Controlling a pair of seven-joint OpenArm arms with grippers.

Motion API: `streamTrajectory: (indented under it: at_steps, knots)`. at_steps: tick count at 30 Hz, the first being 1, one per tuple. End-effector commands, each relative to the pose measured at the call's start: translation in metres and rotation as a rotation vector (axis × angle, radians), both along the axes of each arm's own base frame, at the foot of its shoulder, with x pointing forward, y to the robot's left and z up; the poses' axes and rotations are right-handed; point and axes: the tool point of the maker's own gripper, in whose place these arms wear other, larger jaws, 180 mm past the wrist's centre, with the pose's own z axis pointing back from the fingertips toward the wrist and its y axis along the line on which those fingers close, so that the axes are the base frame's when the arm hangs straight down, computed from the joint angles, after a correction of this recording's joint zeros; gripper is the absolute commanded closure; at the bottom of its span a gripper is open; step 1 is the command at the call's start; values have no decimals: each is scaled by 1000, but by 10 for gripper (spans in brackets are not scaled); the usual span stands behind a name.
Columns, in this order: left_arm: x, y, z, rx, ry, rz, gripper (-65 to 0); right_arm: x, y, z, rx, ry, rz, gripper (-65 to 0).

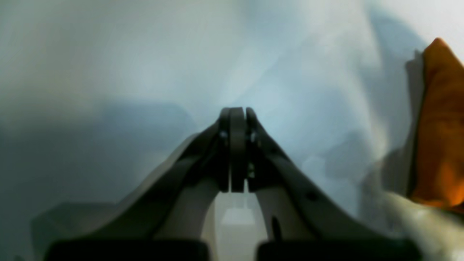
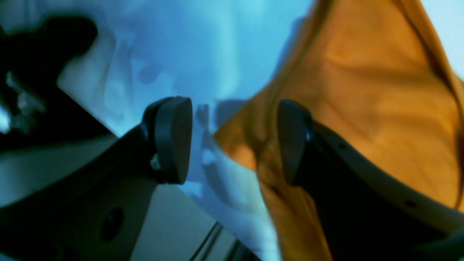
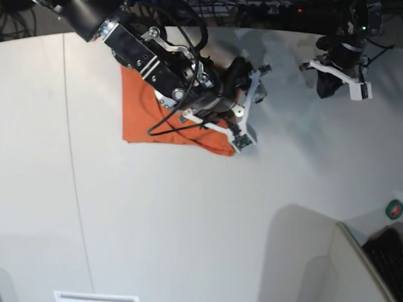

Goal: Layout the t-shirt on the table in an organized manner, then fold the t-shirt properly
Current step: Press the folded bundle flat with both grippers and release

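1 surface, 1 t-shirt bunched at its far side. 2 arms. Right tool angled down over shirt's corner, pads wide apart, cloth between them, ungripped. Left tool hangs further back, clear of shirt, pads pressed together on nothing.

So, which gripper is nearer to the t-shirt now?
The right gripper: it is open, with a corner of the t-shirt between its jaws. The left gripper is shut and off to the side, over the bare table.
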Motion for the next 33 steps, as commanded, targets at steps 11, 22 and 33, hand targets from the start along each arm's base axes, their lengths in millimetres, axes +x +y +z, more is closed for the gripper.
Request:
streamTrajectory:
  at_steps: [11, 22, 33]
  knots:
    - [-2, 49, 3, 43, -12, 114, 0, 30, -80, 57, -10, -93, -244, -93]
    - [18, -10, 18, -5, -69, -32, 0, 17, -57, -23, -142, 10, -207, 0]
    - [34, -79, 45, -65, 0, -200, -127, 22, -77, -3, -150, -37, -306, 0]
